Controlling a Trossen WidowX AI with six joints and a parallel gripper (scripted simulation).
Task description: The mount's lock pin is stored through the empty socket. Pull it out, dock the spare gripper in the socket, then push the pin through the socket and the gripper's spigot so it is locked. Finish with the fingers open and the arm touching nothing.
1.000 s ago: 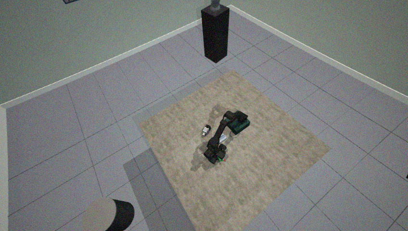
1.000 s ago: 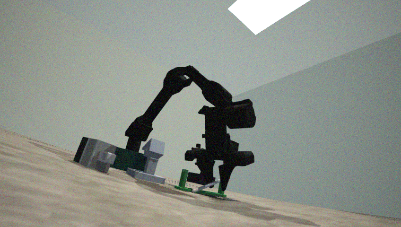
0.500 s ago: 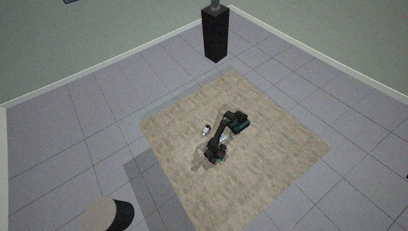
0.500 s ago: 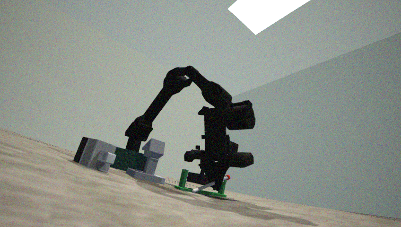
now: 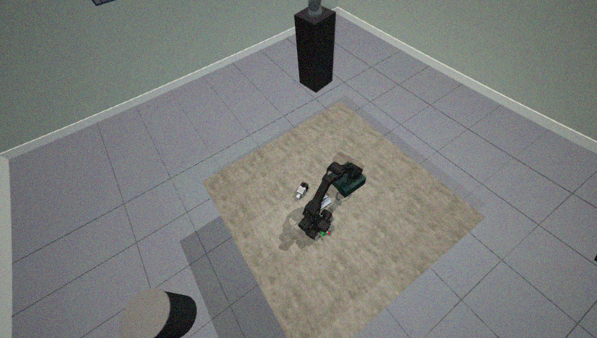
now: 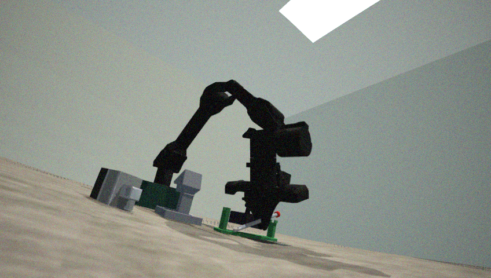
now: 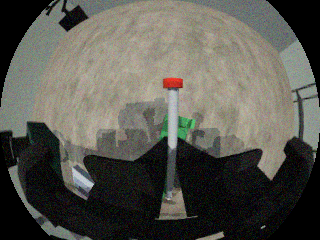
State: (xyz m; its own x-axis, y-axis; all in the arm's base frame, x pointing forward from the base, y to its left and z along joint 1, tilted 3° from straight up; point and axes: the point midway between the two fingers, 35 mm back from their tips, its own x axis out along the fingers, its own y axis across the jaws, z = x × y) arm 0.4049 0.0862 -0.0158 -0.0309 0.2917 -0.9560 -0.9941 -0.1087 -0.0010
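Note:
The pin, a white rod [image 6: 249,223] [image 7: 173,112] with a red head [image 5: 329,233] [image 6: 277,214] [image 7: 173,83], slants over the green rack [image 5: 322,234] [image 6: 224,219] [image 7: 187,122]. Its head end is raised near one post and its lower end is at the rack's base. My gripper [image 6: 263,227] [image 7: 170,140] is low over the rack, shut on the pin between head and lower end. The grey mount [image 5: 325,202] [image 6: 184,202] stands upright nearby; no pin shows in its head. The spare gripper [image 5: 300,191] [image 6: 112,189], pale with a black end, lies apart from it. My fingertips are hidden in the top view.
The dark green box [image 5: 350,184] [image 6: 160,194] is at my arm's base, behind the mount. The green rack's posts rise close to my fingers. A tall black pedestal [image 5: 315,54] [image 7: 73,18] stands off the mat, and a round-topped object [image 5: 146,314] is at the lower left.

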